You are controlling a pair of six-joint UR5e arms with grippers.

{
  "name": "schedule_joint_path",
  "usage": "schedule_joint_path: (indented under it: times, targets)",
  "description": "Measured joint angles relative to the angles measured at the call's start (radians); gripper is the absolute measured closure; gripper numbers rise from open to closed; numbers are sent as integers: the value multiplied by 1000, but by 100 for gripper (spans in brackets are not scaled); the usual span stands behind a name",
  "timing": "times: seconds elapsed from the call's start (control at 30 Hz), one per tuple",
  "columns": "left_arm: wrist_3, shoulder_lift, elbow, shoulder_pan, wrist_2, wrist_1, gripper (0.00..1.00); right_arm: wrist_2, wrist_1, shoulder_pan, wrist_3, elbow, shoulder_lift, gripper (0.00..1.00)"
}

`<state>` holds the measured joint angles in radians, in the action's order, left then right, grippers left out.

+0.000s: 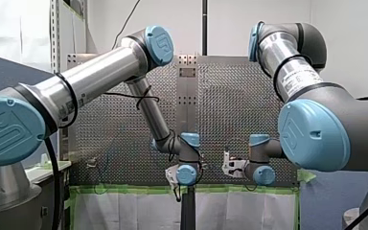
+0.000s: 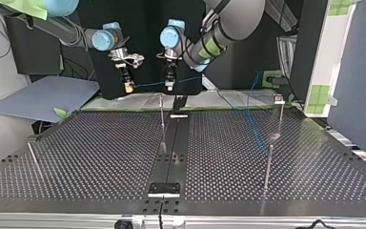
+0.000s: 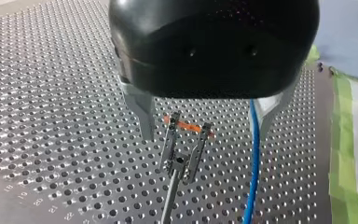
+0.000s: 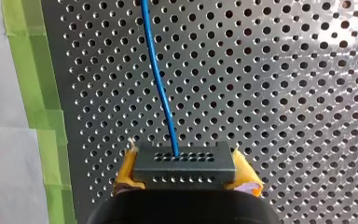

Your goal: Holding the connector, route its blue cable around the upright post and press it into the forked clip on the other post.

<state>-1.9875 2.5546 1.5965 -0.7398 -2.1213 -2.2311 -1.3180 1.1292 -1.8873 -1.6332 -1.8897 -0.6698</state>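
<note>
While my right hand (image 2: 129, 87) shows best from its own wrist view, it is clamped on the black rectangular connector (image 4: 184, 167), with its yellow pads (image 4: 245, 173) pressed against the block's two ends. A thin blue cable (image 4: 161, 79) leaves the connector's holed face and runs ahead over the perforated metal worktop (image 4: 284, 93), beside a strip of green tape (image 4: 37, 93). In the top view the cable stretches roughly level between the two hands, both held above the worktop's edge nearest the arms. My left hand (image 3: 204, 138) is spread wide and grips nothing. Its metal fingers (image 3: 144, 116) stand either side of the forked metal clip (image 3: 185, 147) atop a slim post (image 3: 170, 196), with an orange band (image 3: 184, 126) across the prongs. The cable passes just inside one finger, beside the clip and outside its fork.
</note>
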Motion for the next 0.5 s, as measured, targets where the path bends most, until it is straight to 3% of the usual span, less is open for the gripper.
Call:
schedule_joint_path:
  times: [0.5]
  targets:
    - [126, 0, 0, -9, -123, 10, 0, 5, -1, 4, -2, -1, 0, 100]
